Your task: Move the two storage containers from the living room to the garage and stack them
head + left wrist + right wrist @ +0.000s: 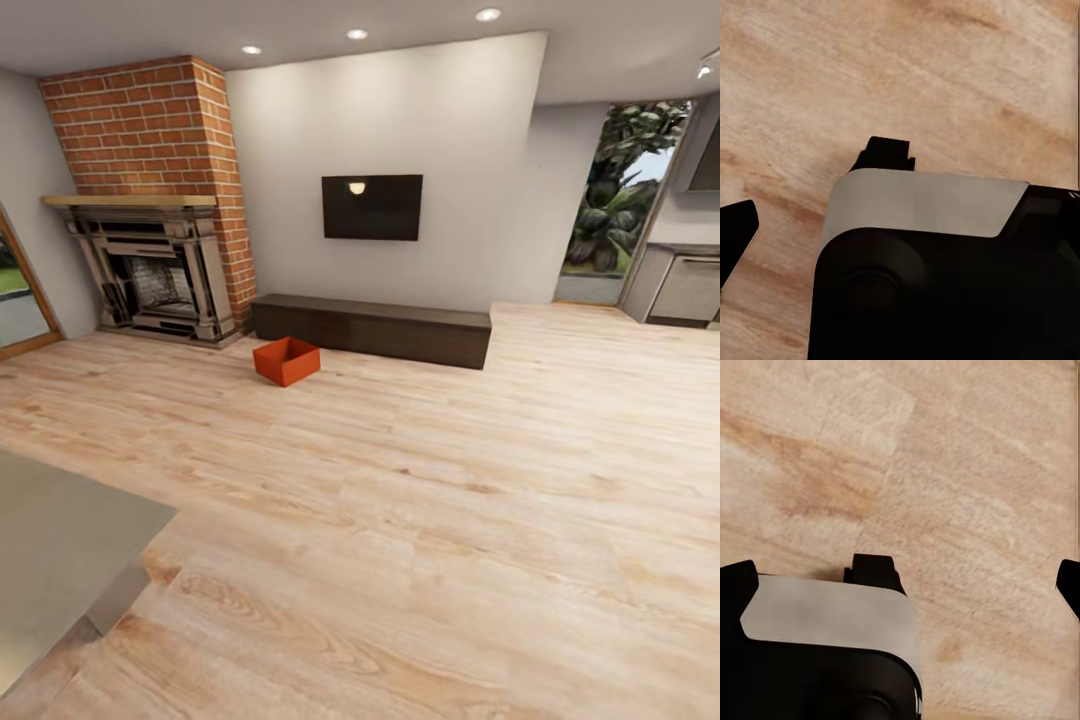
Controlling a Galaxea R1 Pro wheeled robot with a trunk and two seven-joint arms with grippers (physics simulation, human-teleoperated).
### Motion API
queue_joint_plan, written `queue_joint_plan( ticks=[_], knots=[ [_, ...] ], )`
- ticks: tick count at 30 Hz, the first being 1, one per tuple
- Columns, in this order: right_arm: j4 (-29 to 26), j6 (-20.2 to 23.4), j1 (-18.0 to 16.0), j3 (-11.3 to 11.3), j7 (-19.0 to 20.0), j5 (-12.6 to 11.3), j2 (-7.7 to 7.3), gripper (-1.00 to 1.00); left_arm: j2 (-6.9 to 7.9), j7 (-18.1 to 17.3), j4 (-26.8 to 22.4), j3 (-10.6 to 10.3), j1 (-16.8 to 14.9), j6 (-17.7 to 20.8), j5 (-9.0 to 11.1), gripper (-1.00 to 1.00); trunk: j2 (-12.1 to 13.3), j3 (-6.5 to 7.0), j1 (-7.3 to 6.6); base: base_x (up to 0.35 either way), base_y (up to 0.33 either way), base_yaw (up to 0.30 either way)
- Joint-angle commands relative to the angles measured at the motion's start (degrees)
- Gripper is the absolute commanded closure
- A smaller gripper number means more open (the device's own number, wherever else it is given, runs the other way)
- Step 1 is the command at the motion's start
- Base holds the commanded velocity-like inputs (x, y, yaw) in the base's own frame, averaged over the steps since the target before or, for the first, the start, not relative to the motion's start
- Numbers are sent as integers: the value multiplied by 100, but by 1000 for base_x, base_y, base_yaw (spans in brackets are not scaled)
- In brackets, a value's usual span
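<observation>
Distance is the main thing at this moment — one storage container, an orange-red open bin, sits on the light wood floor far ahead of the robot, just in front of the long dark bench and to the right of the brick fireplace. It lies a little left of the centre line of the head view, so I judge the left arm will be slightly nearer once the base has driven up to it. The bin stands turned, with one corner toward the camera, so its long axis runs diagonally; which side is longer I cannot tell from here. A second container I cannot find in these pictures. Both wrist cameras look straight down at the planks: the left gripper and the right gripper each show dark fingertips set wide apart, with bare wood between them — spread and holding nothing. The garage is not reached yet.
</observation>
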Motion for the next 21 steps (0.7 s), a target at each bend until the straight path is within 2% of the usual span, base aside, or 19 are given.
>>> queue_joint_plan(
  ticks=[1,21],
  knots=[
    [16,-31,-5,48,-7,-54,4,-100,-1,15,-3,-7,-4,17,51,-100,-2,-5,3,322,0,0],
    [16,-31,-6,48,-7,-55,4,-100,-1,15,-3,-7,-3,17,57,-100,-2,-5,3,322,0,0]
  ],
)
